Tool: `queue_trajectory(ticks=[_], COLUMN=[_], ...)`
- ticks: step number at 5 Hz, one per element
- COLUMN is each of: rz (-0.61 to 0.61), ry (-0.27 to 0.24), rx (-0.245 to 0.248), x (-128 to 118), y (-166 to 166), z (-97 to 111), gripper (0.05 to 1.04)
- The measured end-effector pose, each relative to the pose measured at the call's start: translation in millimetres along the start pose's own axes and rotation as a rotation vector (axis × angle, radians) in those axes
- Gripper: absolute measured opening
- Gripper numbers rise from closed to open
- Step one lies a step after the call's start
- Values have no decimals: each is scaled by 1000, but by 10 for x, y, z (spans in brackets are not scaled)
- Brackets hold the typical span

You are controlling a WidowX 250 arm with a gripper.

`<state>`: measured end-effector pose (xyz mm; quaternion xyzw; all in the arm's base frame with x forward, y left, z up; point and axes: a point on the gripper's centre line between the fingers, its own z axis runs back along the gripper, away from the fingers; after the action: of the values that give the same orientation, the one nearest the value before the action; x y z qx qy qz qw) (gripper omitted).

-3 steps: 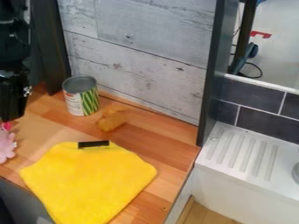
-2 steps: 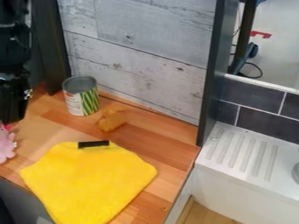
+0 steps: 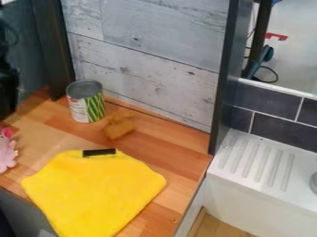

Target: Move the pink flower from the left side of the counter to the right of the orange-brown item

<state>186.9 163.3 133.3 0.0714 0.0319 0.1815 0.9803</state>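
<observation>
Spanning the upper middle of the camera view, a pale wooden wall panel (image 3: 145,51) is bounded on its right by a dark upright post (image 3: 224,88). Below it, a wooden counter (image 3: 164,150) is laid in strips of lighter and darker brown. To the right of the counter, a white sink unit (image 3: 248,196) with a ridged draining surface is set beneath dark tiles (image 3: 269,102) divided by pale joints. On the front part of the counter, a yellow cloth (image 3: 93,192) is spread flat, with one corner extended past the lower edge of the view. At the left edge, the black gripper (image 3: 7,95) is seen in part, above and behind a pink toy (image 3: 6,155); whether it is open or closed, and whether anything is held in it, cannot be told. A can (image 3: 86,102) with a green-striped label is stood upright near the foot of the wall panel. The pink toy is placed on the counter at its left side, to the left of the cloth, and is cut by the view's edge. Between the can and the cloth, an orange-brown lump (image 3: 119,128) is found. A short black bar (image 3: 99,152) is laid across the cloth's far edge.
</observation>
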Motion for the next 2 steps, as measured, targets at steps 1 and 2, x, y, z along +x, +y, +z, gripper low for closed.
queue_trajectory(ticks=[1,2], rz=[76,144], ry=[-16,44], rx=[46,62], x=[113,249], y=[152,339], z=[-164,-463], gripper=[1001,1001])
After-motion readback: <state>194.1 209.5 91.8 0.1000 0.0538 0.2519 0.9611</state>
